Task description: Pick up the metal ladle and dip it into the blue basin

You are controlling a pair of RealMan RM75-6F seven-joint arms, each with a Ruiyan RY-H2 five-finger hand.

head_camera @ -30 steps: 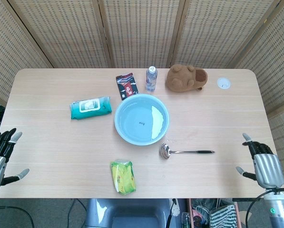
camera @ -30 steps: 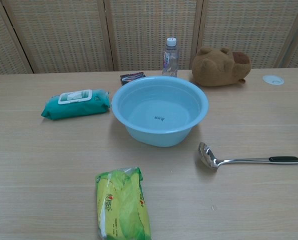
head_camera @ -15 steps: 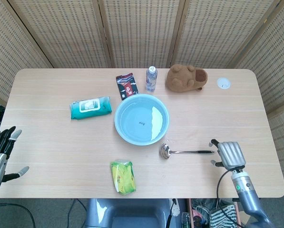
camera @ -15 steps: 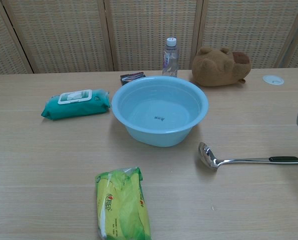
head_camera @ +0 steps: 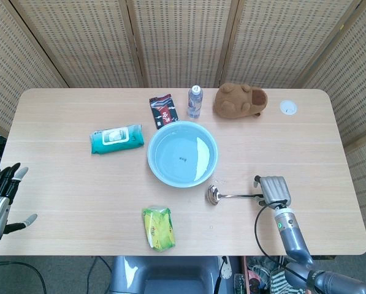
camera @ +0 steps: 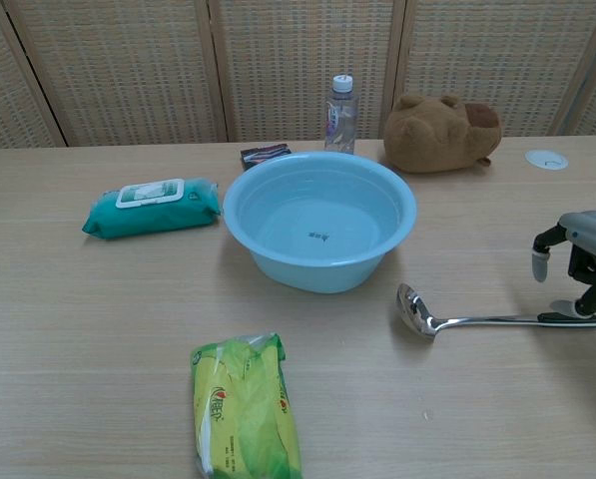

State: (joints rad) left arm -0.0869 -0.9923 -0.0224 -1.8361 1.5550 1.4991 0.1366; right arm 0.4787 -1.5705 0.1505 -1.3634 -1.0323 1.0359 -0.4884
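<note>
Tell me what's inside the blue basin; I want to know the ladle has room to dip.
The blue basin holds only clear water, with a small dark mark visible on its bottom. Nothing else sits in it. The ladle lies outside on the table.

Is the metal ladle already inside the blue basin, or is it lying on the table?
On the table. The metal ladle lies flat beside the blue basin, bowl toward it.

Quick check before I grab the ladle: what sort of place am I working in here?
Most likely a staged test area, not a real kitchen: a plain wooden table backed by woven folding screens, with unrelated items such as a plush toy and a pack of wipes laid out around the blue basin.
</note>
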